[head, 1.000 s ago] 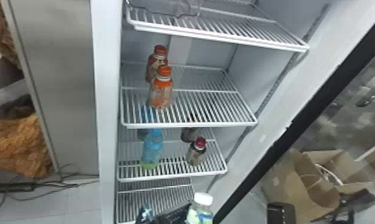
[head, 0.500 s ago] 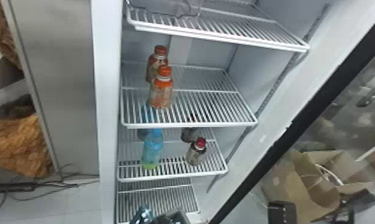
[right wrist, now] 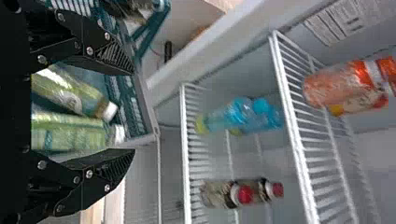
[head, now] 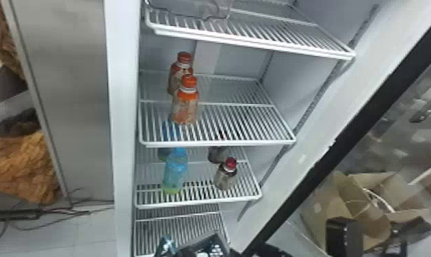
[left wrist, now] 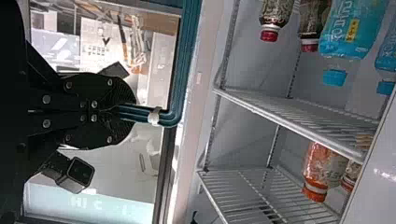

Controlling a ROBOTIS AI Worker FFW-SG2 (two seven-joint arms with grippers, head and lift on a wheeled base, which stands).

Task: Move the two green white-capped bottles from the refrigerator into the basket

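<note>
One tall white refrigerator (head: 124,112) fills most of my head view, its glass door (head: 389,136) standing open on my right. Four wire shelves show inside it, one above another; the topmost (head: 252,41) bears a clear container (head: 204,10). Through the glass I see an open cardboard box (head: 321,212). Next in size comes the teal basket (right wrist: 152,136) with its grey rim, close to the refrigerator's lower shelving in my right wrist view.

My left pincer (left wrist: 122,112) is closed around the basket's handle (left wrist: 184,60), both fingers pressed in on the teal bars. My right pincer (right wrist: 134,111) is spread wide, nothing between its tips. Past its fingers, down in the basket, lie both green bottles: one green bottle (right wrist: 70,95) slants towards the other green bottle (right wrist: 70,133), their white caps near each other.

Still in the refrigerator, on the second shelf down, two orange bottles (head: 185,107) stand one behind the other. On the shelf beneath, two blue bottles (head: 175,171) stand on my left and two smaller dark bottles (head: 225,177) with red caps on my right, each pair again front and back. Smallest is a white band (left wrist: 155,116) wrapped round the handle just beside my left fingertips.
</note>
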